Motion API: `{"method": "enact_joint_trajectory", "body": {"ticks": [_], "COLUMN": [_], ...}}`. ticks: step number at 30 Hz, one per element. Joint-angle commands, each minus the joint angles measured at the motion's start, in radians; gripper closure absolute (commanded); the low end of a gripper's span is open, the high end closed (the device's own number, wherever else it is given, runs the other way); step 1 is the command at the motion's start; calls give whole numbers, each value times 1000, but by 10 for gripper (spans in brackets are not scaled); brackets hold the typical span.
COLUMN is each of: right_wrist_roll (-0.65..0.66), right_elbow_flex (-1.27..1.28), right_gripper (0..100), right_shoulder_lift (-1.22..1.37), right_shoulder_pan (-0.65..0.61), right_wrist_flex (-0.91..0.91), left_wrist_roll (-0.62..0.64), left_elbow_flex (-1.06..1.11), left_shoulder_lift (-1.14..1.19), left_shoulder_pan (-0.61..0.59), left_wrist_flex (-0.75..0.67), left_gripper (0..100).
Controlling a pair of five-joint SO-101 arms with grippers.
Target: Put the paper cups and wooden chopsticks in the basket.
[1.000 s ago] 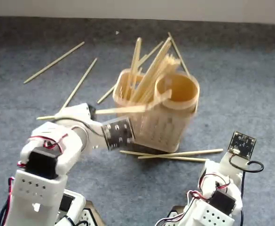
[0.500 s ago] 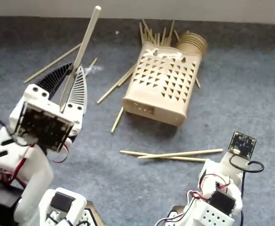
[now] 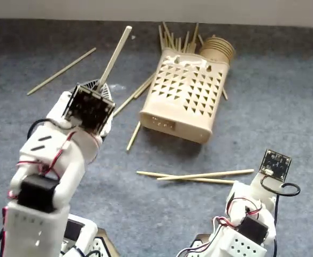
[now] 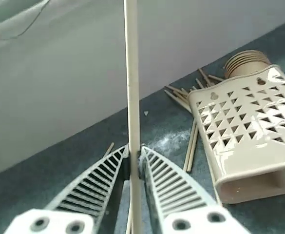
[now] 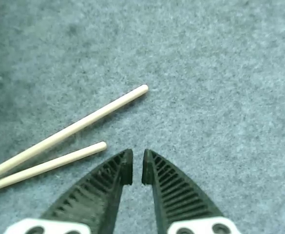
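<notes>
We see the grey mat (image 3: 295,107) spread over the table. On it, toward the far middle, the basket (image 3: 185,101) lies on its side with its mouth facing away. The paper cups (image 3: 219,48) sit stacked at its far right corner, and several chopsticks (image 3: 176,44) poke out beside them. At left, the left gripper (image 3: 100,87) pinches one chopstick (image 3: 115,53) that points far and upward. Near right, the right gripper (image 5: 137,166) hovers with its jaws almost together on nothing, just beside two loose chopsticks (image 5: 66,131) lying on the mat.
</notes>
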Motion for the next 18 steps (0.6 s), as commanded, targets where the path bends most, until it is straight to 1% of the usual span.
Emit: {"method": "enact_joint_trajectory", "body": {"ticks": [1, 2, 4, 5, 8, 10, 13, 14, 18], "right_wrist_roll": [6, 6, 6, 6, 6, 6, 6, 6, 6], "right_elbow_flex": [150, 150, 150, 150, 150, 150, 150, 150, 150], "right_gripper": [943, 943, 943, 943, 943, 943, 943, 943, 943], "right_shoulder_lift": [-2, -2, -2, -2, -2, -2, -2, -2, -2], "right_shoulder_pan": [-2, -2, -2, -2, -2, -2, -2, -2, -2], "right_wrist_flex": [5, 5, 5, 5, 5, 5, 5, 5, 5], "left_wrist_roll": [11, 11, 14, 40, 170, 216, 282, 298, 310], "left_elbow_flex": [211, 240, 245, 231, 139, 42, -127, -188, -420], "left_shoulder_lift": [42, 79, 180, 242, 438, 564, 736, 791, 989], "left_shoulder_pan": [-79, -96, -125, -136, -174, -183, -183, -183, -183], "left_wrist_flex": [-258, -307, -327, -325, -315, -262, -135, -94, 28], "left_gripper": [996, 996, 996, 995, 989, 928, 809, 794, 809]}}
